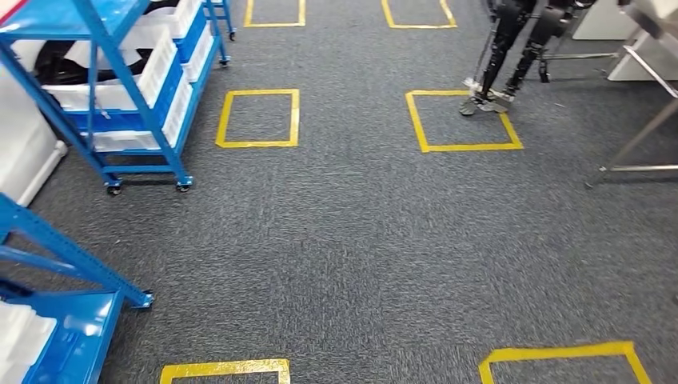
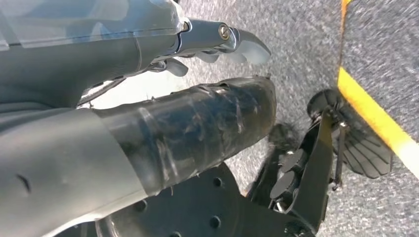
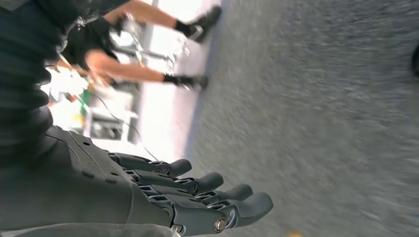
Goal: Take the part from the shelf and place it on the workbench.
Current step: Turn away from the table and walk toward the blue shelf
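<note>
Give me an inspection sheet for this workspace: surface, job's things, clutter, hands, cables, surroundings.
Surface: grey carpet floor marked with yellow tape squares.
Job's things: blue wheeled shelf at upper left holding white bins; a second blue shelf at lower left; the part cannot be told apart.
Clutter: nothing seen.
Hands: left hand hangs over the floor, holding nothing, fingers apart from the thumb; right hand holds nothing, fingers extended and apart.
Cables: thin cable beside another legged robot.
Surroundings: metal table legs at right; a person's legs in the right wrist view.
</note>
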Controlling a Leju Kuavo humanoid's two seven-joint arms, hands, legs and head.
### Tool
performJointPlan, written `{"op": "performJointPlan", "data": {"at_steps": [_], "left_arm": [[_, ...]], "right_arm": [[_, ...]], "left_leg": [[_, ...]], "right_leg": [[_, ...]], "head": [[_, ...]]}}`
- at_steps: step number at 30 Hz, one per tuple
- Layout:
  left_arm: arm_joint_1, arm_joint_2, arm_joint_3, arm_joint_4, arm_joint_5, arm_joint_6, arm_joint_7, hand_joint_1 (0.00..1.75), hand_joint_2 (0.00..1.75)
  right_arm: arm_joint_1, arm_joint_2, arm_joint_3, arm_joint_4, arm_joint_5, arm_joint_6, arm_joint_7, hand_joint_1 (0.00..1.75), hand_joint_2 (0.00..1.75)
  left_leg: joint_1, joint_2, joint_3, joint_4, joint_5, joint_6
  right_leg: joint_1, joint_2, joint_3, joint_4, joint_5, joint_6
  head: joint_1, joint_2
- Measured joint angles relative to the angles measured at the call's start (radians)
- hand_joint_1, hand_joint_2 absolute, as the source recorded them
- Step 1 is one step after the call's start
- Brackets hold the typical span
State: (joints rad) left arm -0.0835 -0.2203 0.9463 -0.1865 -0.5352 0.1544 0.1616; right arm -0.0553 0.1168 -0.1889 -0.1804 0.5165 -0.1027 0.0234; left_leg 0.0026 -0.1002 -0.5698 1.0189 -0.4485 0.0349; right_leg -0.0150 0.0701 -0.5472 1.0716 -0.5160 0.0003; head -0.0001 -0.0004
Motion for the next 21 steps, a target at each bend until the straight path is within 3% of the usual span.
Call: {"op": "performJointPlan", "data": {"at_steps": [2, 4, 6, 8, 10, 11, 12, 14, 16, 17, 19, 21], "left_arm": [[-0.001, 0.001, 0.003, 0.0, -0.022, 0.0, 0.015, 0.0, 0.0], [0.001, 0.002, 0.004, 0.0, -0.031, 0.0, 0.023, 0.0, 0.0], [0.002, 0.004, 0.006, 0.0, -0.044, 0.0, 0.033, 0.0, 0.0], [0.0, 0.005, 0.005, 0.0, -0.07, -0.001, 0.05, 0.0, 0.0], [0.001, 0.006, -0.003, 0.0, -0.097, -0.008, 0.064, 0.0, 0.0], [0.002, 0.007, -0.008, 0.0, -0.107, -0.011, 0.07, 0.0, 0.0], [0.003, 0.007, -0.013, 0.0, -0.114, -0.012, 0.077, 0.0, 0.0], [0.003, 0.005, -0.022, 0.0, -0.132, -0.012, 0.094, 0.0, 0.0], [0.002, 0.006, -0.037, 0.0, -0.165, -0.029, 0.113, 0.0, 0.0], [0.003, 0.007, -0.048, 0.0, -0.181, -0.042, 0.12, 0.0, 0.0], [0.006, 0.012, -0.067, 0.0, -0.202, -0.062, 0.127, 0.0, 0.0], [0.008, 0.015, -0.08, 0.0, -0.209, -0.071, 0.128, 0.0, 0.0]], "right_arm": [[-0.002, 0.016, 0.001, 0.0, 0.011, -0.007, -0.013, 0.0, 1.75], [-0.007, 0.029, 0.001, 0.0, 0.016, -0.007, -0.019, 0.0, 1.75], [-0.005, 0.038, 0.001, 0.0, 0.023, -0.002, -0.023, 0.0, 1.75], [0.0, 0.042, 0.003, 0.0, 0.033, 0.013, -0.023, 0.0, 1.75], [0.003, 0.046, 0.008, 0.0, 0.044, 0.032, -0.021, 0.0, 1.75], [0.003, 0.048, 0.011, 0.0, 0.051, 0.039, -0.019, 0.0, 1.75], [0.003, 0.049, 0.015, 0.0, 0.058, 0.046, -0.018, 0.0, 1.75], [0.002, 0.052, 0.024, -0.001, 0.076, 0.064, -0.005, 0.0, 1.75], [0.001, 0.053, 0.033, -0.003, 0.098, 0.093, 0.025, 0.0, 1.75], [-0.001, 0.053, 0.038, -0.003, 0.109, 0.106, 0.041, 0.0, 1.75], [-0.005, 0.053, 0.049, -0.005, 0.125, 0.118, 0.062, 0.0, 1.75], [-0.007, 0.053, 0.057, -0.007, 0.13, 0.118, 0.07, 0.0, 1.75]], "left_leg": [[0.003, -0.022, -0.008, 0.001, 0.004, -0.014], [0.005, -0.04, -0.015, -0.001, 0.009, -0.028], [0.004, 0.003, -0.032, 0.031, -0.014, -0.036], [0.005, 0.068, -0.079, 0.133, -0.078, -0.044], [0.009, 0.087, -0.127, 0.241, -0.126, -0.054], [0.011, 0.091, -0.132, 0.257, -0.125, -0.058], [0.012, 0.096, -0.117, 0.237, -0.108, -0.06], [0.013, 0.131, -0.045, 0.114, -0.053, -0.059], [0.009, 0.166, 0.009, 0.017, -0.024, -0.047], [0.006, 0.172, 0.016, -0.001, -0.022, -0.04], [0.004, 0.15, 0.014, -0.005, -0.018, -0.024], [0.007, 0.13, 0.018, -0.014, -0.011, -0.009]], "right_leg": [[0.004, 0.025, 0.013, -0.04, 0.008, -0.006], [0.004, -0.002, 0.016, -0.049, 0.015, -0.015], [0.001, -0.034, 0.023, -0.064, 0.024, -0.028], [0.003, -0.069, 0.025, -0.07, 0.027, -0.036], [0.005, -0.104, 0.023, -0.07, 0.025, -0.038], [0.006, -0.12, 0.022, -0.07, 0.024, -0.038], [0.006, -0.136, 0.022, -0.069, 0.023, -0.037], [0.007, -0.162, 0.026, -0.067, 0.018, -0.031], [0.012, -0.181, 0.029, -0.061, 0.012, -0.021], [0.014, -0.19, 0.03, -0.059, 0.009, -0.015], [0.013, -0.204, 0.035, -0.059, 0.007, -0.005], [0.008, -0.168, 0.029, -0.033, -0.017, 0.007]], "head": [[0.0, 0.0], [0.0, 0.0], [0.0, 0.0], [0.0, 0.0], [-0.001, 0.0], [-0.001, 0.0], [-0.001, 0.0], [-0.001, 0.0], [0.0, 0.0], [0.0, 0.0], [0.0, 0.0], [0.0, 0.0]]}}
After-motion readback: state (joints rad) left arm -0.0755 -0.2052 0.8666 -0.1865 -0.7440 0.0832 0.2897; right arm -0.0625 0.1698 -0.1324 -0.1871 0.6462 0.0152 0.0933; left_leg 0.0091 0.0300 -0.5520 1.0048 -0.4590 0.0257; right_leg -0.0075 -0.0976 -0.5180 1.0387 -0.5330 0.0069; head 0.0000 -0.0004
